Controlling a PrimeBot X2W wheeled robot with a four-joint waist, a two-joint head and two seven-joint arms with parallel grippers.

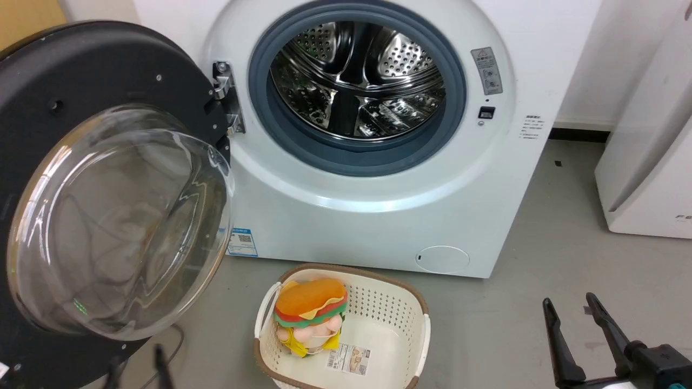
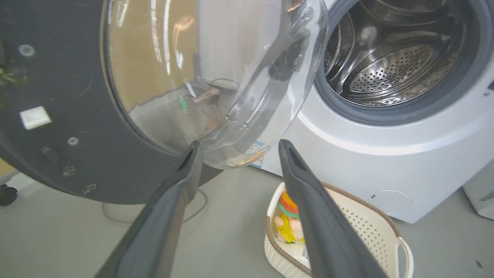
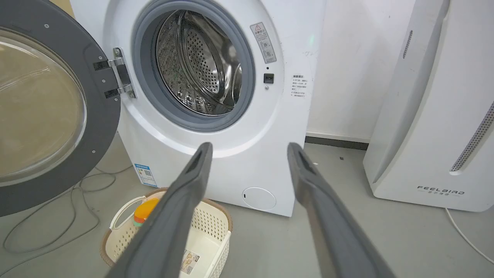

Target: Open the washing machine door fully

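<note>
In the head view, the washing machine door [image 1: 81, 65] stands swung out to the left on its hinge, so that the steel drum [image 1: 357, 75] is laid bare; the task is judged all but done. The right end effector [image 1: 569, 300] is held low, spread, with nothing gripped.

In the left wrist view, the left end effector [image 2: 236, 146] is spread wide under the glass bowl. One fingertip [image 2: 193, 150] is at the bowl's edge, but contact cannot be told.

In the right wrist view, the right end effector is parted, empty and well apart from the door.

Basket [image 1: 378, 302] before unobstructed drum mouth [image 1: 357, 81]
</note>
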